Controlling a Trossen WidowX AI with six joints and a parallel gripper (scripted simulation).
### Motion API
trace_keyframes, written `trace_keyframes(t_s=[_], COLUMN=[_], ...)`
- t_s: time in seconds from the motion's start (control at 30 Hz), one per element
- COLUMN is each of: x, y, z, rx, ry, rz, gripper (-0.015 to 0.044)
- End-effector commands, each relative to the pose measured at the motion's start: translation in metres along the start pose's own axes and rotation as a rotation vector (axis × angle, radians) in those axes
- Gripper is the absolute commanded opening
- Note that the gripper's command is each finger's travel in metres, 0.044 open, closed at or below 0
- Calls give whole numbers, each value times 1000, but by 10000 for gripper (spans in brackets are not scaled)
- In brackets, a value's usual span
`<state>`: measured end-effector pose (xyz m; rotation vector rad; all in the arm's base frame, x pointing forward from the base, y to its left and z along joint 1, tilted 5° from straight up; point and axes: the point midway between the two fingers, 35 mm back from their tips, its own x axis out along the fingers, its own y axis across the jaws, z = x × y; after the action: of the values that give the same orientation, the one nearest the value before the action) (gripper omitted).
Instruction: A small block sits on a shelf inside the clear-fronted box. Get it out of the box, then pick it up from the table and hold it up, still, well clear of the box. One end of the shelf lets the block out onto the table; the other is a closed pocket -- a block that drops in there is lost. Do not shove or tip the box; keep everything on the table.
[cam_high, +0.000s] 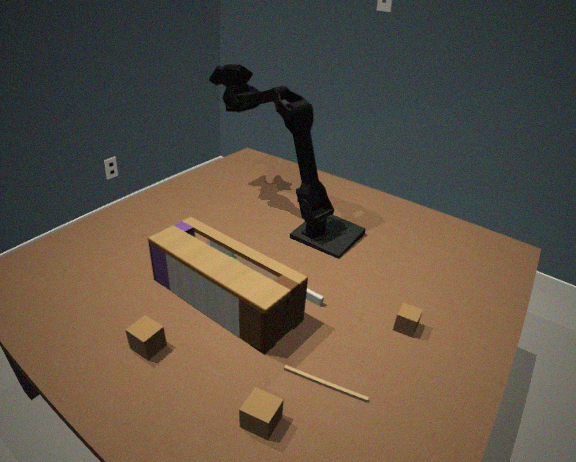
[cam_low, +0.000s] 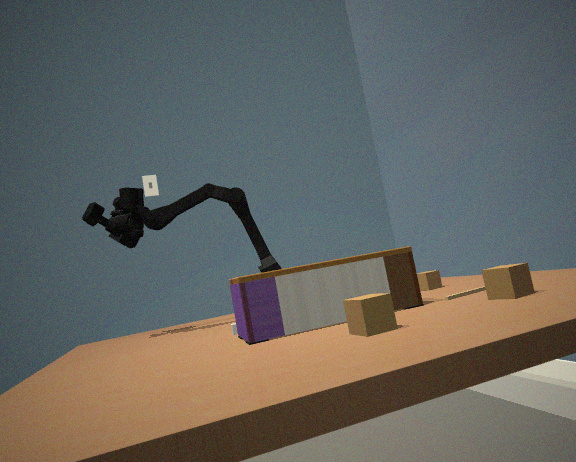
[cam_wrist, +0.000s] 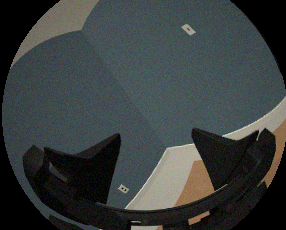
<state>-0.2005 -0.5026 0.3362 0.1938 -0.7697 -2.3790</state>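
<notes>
The box (cam_high: 220, 265) (cam_low: 325, 295) stands upright on the table, with a wooden top, a long slot in that top, a greyish front pane, a purple section at one end and a dark brown one at the other. A small green patch (cam_high: 233, 258) shows through the slot around mid-length. It may be the block, whose shape is mostly hidden. My gripper (cam_wrist: 157, 135) is open and empty, raised high over the far side of the table, away from the box. In the wrist view only walls, floor and a table edge lie beyond the fingers.
Wooden cubes stand on the table: one (cam_high: 145, 337) (cam_low: 371, 314) before the box front, one (cam_high: 261, 412) (cam_low: 508, 281) nearer the front edge, one (cam_high: 408, 319) (cam_low: 429, 280) to the right. A thin stick (cam_high: 326, 383) (cam_low: 466, 293) lies beyond the brown end. A white bar (cam_high: 315, 297) (cam_low: 234, 328) lies behind the box.
</notes>
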Motion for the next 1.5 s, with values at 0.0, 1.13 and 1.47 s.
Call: trace_keyframes(t_s=[0.0, 1.13, 1.47], x=[-35, -544, -663], y=[36, 98, -1], z=[-26, -150, -103], rx=[-131, -1630, -2134], ry=[106, 518, 229], rz=[85, 1512, 2091], gripper=[400, 400, 400])
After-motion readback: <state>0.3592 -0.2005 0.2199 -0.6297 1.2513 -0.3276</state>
